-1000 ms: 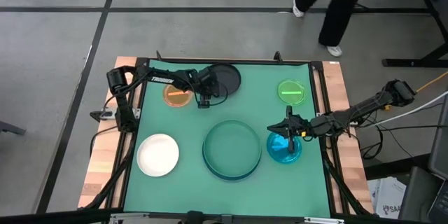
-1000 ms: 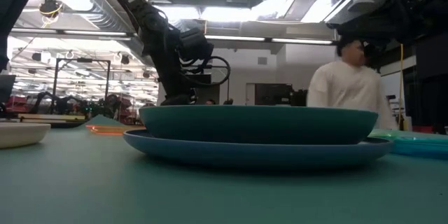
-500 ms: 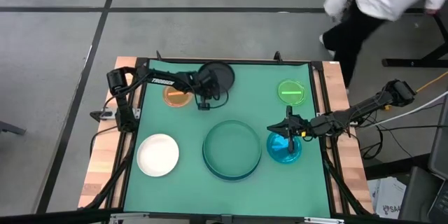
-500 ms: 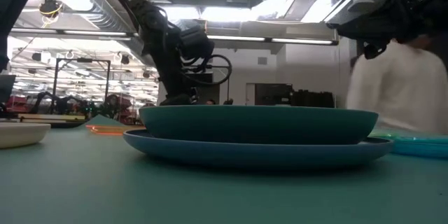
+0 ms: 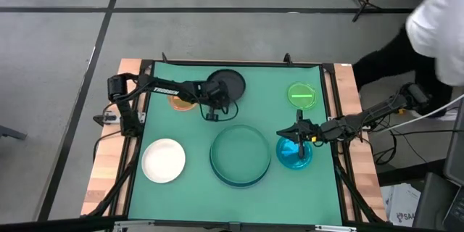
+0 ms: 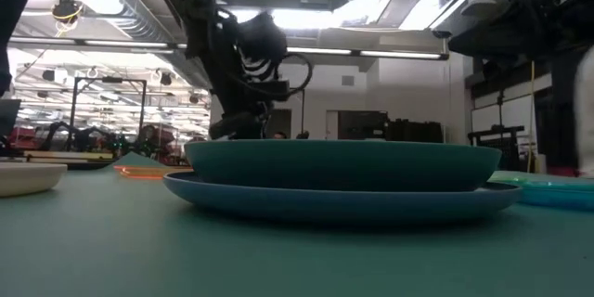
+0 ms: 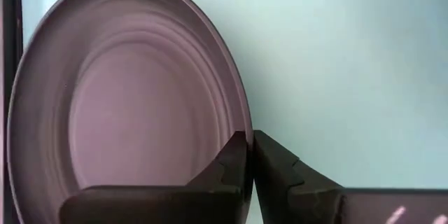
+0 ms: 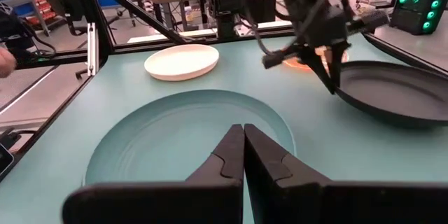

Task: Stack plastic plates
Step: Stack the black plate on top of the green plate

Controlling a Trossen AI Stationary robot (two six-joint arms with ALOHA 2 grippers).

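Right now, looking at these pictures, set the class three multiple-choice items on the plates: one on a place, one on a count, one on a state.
1. Where does the white plate lie in the high view?
A. bottom left of the mat
B. top right
C. on the green plate

2. How many plates form the middle stack?
A. one
B. two
C. four

3. What is the left gripper doing?
A. hanging open
B. clamping the black plate's rim
C. holding the white plate

Answers:
1 A, it sits near the mat's lower left corner.
2 B, the dark teal plate rests on the light blue plate.
3 B, its fingers pinch the black plate.
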